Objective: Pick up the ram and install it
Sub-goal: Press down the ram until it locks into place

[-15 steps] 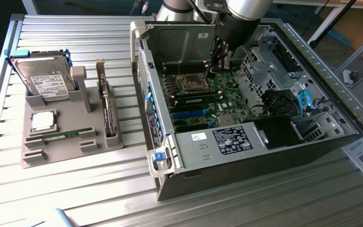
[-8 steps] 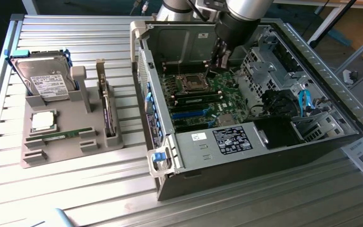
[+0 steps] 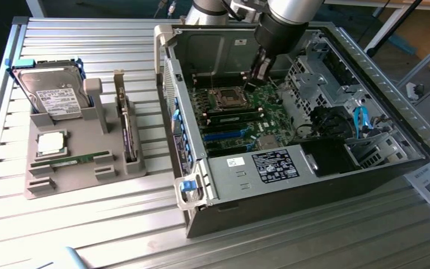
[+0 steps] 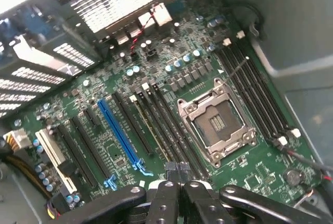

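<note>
A ribbed metal table (image 3: pixel 88 224) fills the scene in bright light; at two o'clock stands wooden furniture (image 3: pixel 424 28).

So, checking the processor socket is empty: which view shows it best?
The wrist view: the processor socket lies close and unblocked, with no chip in it. The exterior view shows it small, inside the case near the gripper.

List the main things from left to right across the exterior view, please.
hard drive → grey parts holder → expansion card → open computer case with the gripper inside it → blue cable
</note>
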Available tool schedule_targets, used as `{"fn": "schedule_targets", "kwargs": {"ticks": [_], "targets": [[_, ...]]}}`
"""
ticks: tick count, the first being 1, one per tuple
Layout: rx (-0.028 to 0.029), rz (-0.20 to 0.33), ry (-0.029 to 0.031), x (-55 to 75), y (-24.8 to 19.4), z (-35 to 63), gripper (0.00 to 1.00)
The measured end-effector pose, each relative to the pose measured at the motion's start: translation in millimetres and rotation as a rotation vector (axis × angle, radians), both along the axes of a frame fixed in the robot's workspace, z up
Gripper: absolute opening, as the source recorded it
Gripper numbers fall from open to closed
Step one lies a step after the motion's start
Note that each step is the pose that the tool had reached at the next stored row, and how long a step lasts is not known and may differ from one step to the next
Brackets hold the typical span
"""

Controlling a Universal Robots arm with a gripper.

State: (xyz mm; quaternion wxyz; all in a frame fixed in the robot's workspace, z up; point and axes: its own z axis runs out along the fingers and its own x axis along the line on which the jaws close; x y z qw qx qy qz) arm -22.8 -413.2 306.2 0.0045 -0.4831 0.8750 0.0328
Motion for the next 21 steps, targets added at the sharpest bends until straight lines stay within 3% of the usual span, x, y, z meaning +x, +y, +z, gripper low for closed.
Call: {"fn": "schedule_targets", "kwargs": {"ticks": [12,18,21], "targets": [[0.0,-0.194,0.0,0.0,0.0,0.0,0.1],[0.0001,-0.32,0.0,0.0,0.0,0.0,0.1],[0.0,-0.415,0.0,0.0,0.0,0.0,0.1]]}}
